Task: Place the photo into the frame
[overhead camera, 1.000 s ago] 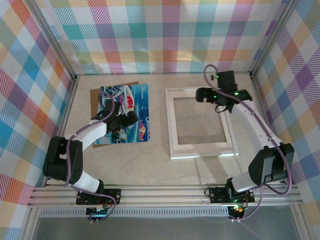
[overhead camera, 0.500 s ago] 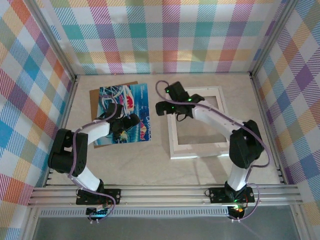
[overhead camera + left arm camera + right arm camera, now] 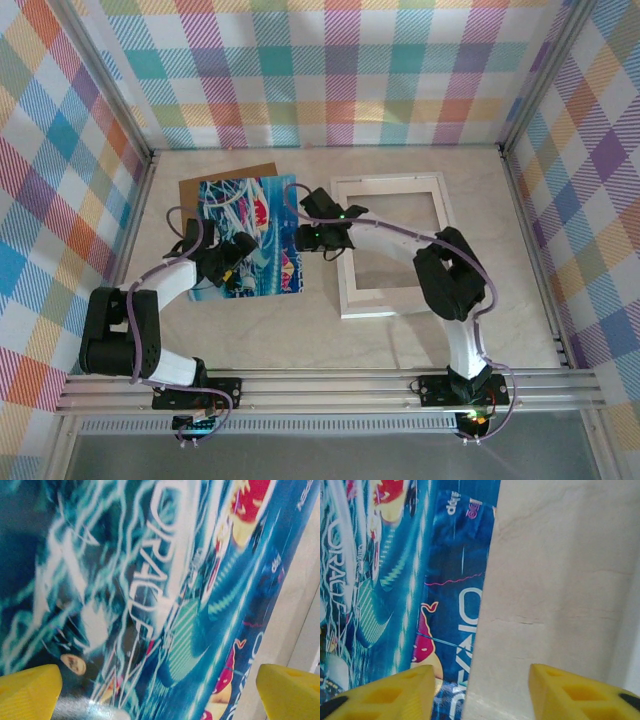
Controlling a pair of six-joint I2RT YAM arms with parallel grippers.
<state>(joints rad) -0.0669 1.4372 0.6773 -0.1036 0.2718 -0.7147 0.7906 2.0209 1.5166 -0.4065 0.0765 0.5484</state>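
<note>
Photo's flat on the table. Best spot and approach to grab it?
The photo's right long edge, facing the frame. It lies flat, so its face offers nothing to pinch; that edge rests on bare table, while the far left part overlaps the brown board. Come in low from the frame side, probably levering the edge up. The right gripper straddles it, jaws apart.

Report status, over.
Left gripper open over photo. Right gripper open at its right edge. Photo left of frame, partly on brown board.
</note>
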